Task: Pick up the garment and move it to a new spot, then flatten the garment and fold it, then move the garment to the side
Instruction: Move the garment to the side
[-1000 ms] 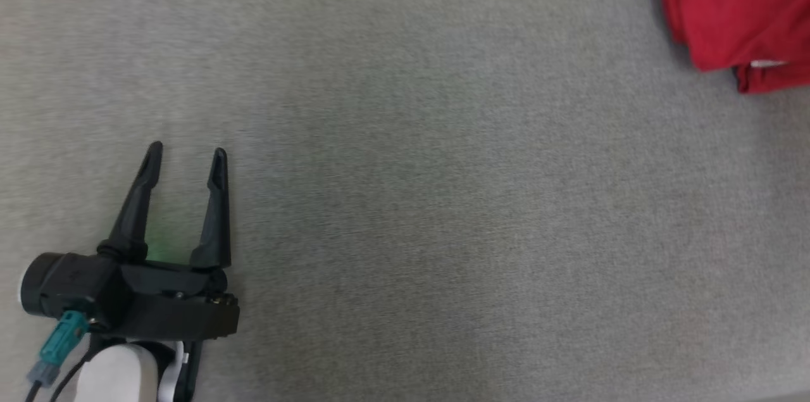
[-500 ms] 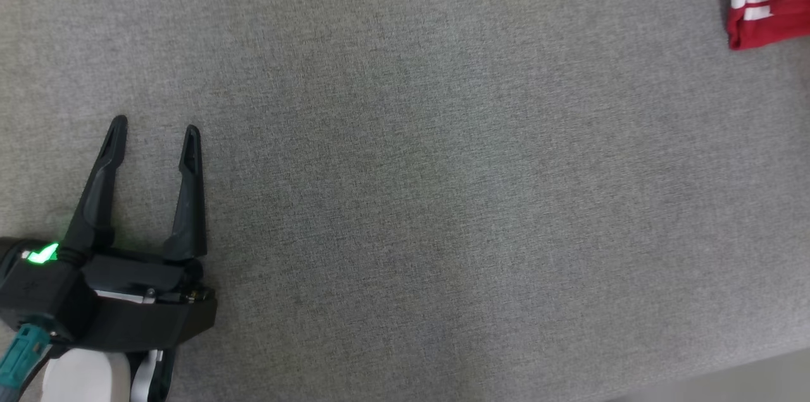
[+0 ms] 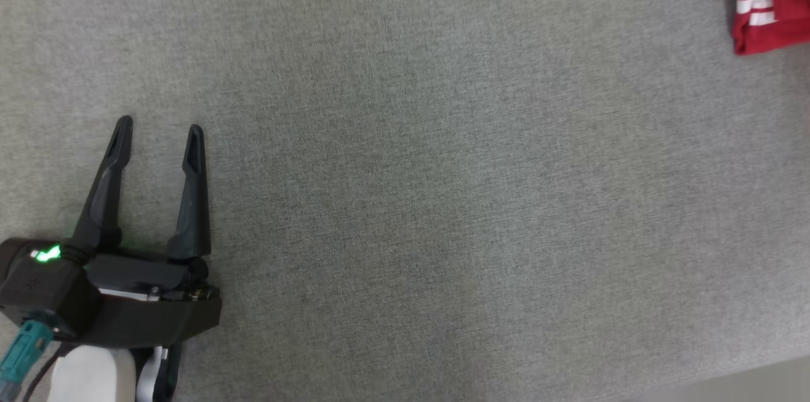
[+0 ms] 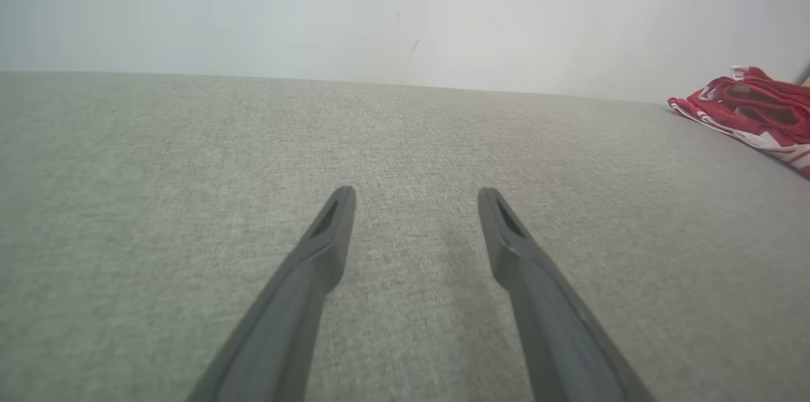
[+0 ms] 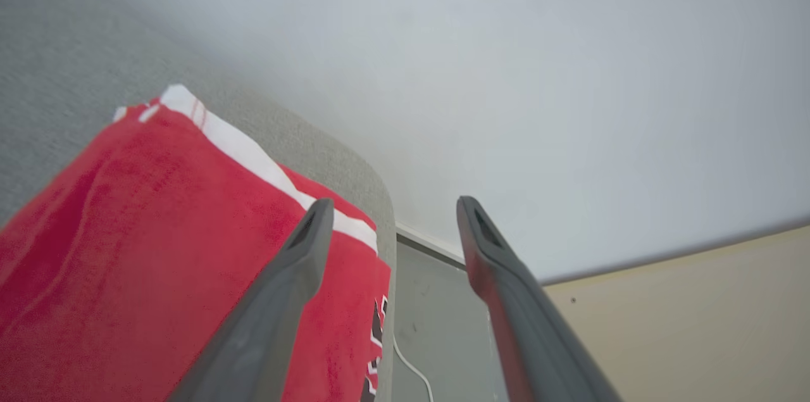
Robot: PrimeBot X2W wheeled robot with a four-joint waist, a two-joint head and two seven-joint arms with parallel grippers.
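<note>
The grey surface [image 3: 443,168] carries the red garment [image 3: 769,31] at its far right corner, cut off by the head view's edge, so its long axis cannot be judged; its white-striped edge faces left. The left gripper [image 3: 159,125] and right gripper [image 5: 395,202] both stand spread and empty.

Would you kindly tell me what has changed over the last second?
The head camera shifted, so little is sure. The red garment now shows less, further toward the upper right corner, with a white-striped edge in sight. The left gripper stayed open and empty over the grey surface.
</note>
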